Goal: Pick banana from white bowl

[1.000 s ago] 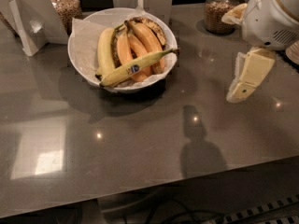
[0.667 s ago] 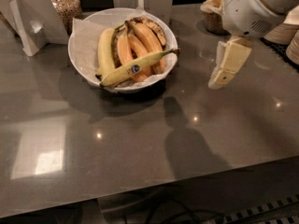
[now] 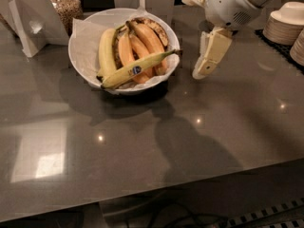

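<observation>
Although the folded white card [image 3: 28, 27] and the glass jar of brown nuts [image 3: 66, 6] at the far left are well apart from any likely path, trouble can be expected nearer the middle. The wide round white bowl lined with crumpled paper [image 3: 80, 68] is probably light, so it could be dragged across the dark grey bench [image 3: 142, 165] or tipped if its rim is struck. Inside it, the long, slim, pale yellow-green banana with a small blue sticker [image 3: 142, 66] is laid slantwise over the front of the pile, its stem reaching the right rim. It is touched by the plump yellow banana [image 3: 107, 51] and the deeper orange bananas [image 3: 145, 39], so one of these, or the paper, could be pinched along with it. If only the thin stem is caught, the fruit could slip and roll out. The cream-coloured jaws are held just right of the bowl, above the bench and tilted down towards it. Nothing is carried, and the jaws are fully open. The stacked white dishes [image 3: 285, 23] at the far right could be knocked if the arm is swung wide.
</observation>
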{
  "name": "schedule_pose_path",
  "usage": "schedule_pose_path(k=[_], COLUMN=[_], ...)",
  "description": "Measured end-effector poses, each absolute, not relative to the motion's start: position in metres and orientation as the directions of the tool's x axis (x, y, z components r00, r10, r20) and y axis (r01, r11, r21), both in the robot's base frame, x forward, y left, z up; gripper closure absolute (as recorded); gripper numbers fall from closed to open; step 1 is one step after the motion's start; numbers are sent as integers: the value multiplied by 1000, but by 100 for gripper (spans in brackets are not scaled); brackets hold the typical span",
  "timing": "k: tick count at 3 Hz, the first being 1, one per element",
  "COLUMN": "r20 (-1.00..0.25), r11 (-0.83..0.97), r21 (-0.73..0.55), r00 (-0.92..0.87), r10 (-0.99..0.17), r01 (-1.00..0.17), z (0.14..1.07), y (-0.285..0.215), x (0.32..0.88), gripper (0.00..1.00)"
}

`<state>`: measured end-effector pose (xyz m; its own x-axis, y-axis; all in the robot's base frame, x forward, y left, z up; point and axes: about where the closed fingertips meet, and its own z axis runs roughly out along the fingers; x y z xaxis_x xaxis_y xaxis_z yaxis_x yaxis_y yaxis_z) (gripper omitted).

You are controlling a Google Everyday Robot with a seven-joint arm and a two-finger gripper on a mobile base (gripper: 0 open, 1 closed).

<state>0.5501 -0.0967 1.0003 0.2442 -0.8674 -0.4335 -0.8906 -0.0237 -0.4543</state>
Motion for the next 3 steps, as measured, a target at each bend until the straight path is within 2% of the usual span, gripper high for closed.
schedule_pose_path(k=[2,3], r20=[-381,-352], r11=[-204,-280], r21=[-535,-558], r00=[449,528], r10=[-808,-773], r01=[-820,-781], z=[991,982], y=[-33,-6], x=[558,560], gripper=[0,19])
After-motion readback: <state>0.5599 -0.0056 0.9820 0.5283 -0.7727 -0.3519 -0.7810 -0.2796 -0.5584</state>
